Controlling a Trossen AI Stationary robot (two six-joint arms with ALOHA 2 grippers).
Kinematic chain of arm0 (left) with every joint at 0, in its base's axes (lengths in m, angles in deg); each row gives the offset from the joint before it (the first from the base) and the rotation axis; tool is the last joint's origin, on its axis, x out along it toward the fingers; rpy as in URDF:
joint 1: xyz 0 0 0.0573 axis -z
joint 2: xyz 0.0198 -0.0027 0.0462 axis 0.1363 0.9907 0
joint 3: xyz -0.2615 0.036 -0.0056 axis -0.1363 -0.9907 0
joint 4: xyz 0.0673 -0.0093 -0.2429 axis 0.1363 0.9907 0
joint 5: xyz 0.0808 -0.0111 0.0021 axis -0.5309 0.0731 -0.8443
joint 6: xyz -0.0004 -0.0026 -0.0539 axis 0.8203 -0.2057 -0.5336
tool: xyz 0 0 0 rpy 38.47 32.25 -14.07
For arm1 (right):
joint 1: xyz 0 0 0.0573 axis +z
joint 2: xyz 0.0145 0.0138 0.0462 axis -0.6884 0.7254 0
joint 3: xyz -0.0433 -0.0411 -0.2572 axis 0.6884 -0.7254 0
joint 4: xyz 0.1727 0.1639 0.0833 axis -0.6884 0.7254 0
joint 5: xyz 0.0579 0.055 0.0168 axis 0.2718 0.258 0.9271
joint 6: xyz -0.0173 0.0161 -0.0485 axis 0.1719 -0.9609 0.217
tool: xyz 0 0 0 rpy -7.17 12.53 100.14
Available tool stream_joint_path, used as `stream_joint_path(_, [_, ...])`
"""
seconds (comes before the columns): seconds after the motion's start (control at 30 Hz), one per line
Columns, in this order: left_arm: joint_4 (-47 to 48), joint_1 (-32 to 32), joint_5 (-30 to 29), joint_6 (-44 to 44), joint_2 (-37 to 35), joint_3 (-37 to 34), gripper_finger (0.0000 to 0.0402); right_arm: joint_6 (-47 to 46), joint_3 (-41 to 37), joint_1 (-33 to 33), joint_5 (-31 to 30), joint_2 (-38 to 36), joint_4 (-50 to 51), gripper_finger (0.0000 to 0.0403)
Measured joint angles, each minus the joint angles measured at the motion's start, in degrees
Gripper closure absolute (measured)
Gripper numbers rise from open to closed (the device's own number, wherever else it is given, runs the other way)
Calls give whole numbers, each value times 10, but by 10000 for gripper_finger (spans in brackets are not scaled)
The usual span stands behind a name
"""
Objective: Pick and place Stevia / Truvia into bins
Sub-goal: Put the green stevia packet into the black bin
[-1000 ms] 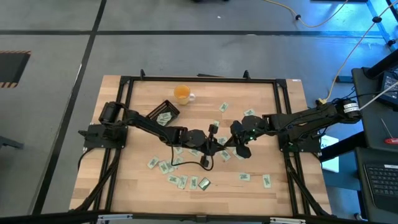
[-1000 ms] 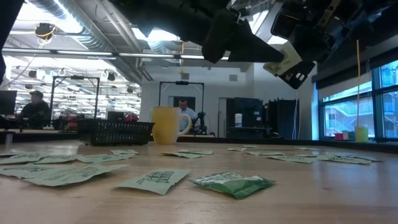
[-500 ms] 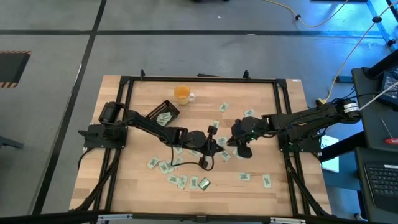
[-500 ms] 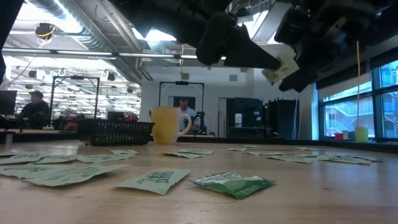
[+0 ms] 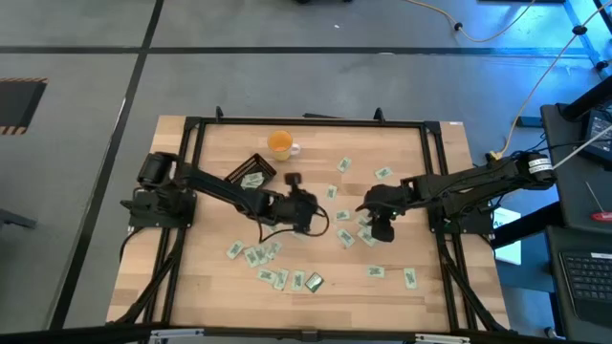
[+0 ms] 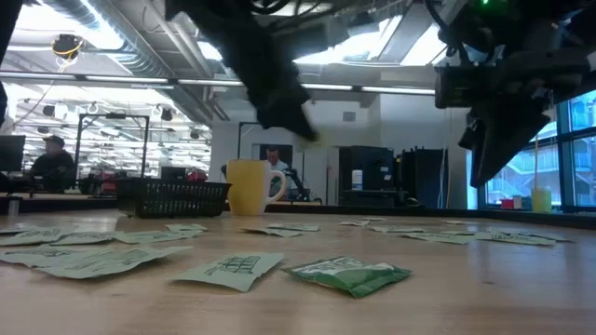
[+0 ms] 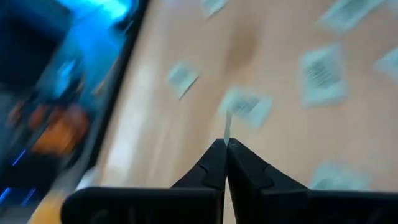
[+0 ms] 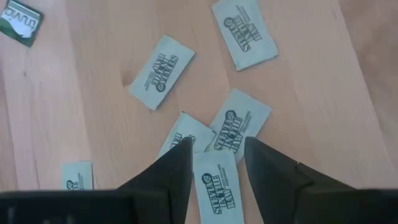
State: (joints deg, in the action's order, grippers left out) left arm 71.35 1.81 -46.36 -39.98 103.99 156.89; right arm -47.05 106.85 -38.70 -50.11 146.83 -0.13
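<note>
the wooden table (image 5: 210,277) fills the middle of the high view, with a black frame (image 5: 306,122) round it. the left arm (image 5: 215,189) reaches from the table's left edge toward the centre, and the right arm (image 5: 469,183) comes in from the right edge. between them and toward the near edge the pale green sachets (image 5: 251,255) lie scattered flat on the wood, well apart from the black tray (image 5: 251,176), which sits toward the far left with a few sachets in it. just beside the tray stands the orange cup (image 5: 279,144).

the left gripper (image 5: 302,202) hangs over the table's middle, and in its wrist view its dark fingers (image 7: 211,167) are pressed together on a thin pale sliver, a sachet (image 7: 227,127) held edge-on above the wood.

the right gripper (image 5: 379,225) is right of centre over a small cluster of sachets. in the right wrist view its fingers (image 8: 177,168) stand parted, and one sachet (image 8: 216,182) lies flat on the wood between them, overlapping two neighbours; whether the pads touch it cannot be told.

in the low view a dark green packet (image 6: 347,274) lies nearest the camera.
</note>
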Motion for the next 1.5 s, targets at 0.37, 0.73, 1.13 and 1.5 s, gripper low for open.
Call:
stream_joint_path(0.37, [323,-10,-115,-292,-17,0,398,-3,0,0,0,0,-4,254])
stream_joint_path(0.73, [427,-52,-103,-453,-17,-24,398,-4,0,0,-1,0,-6,254])
stream_joint_path(1.13, [418,-87,-42,-523,-16,-86,393,-3,0,0,-1,0,-6,253])
stream_joint_path(1.5, [409,-87,-8,-532,-16,-86,349,-19,0,0,0,0,35,253])
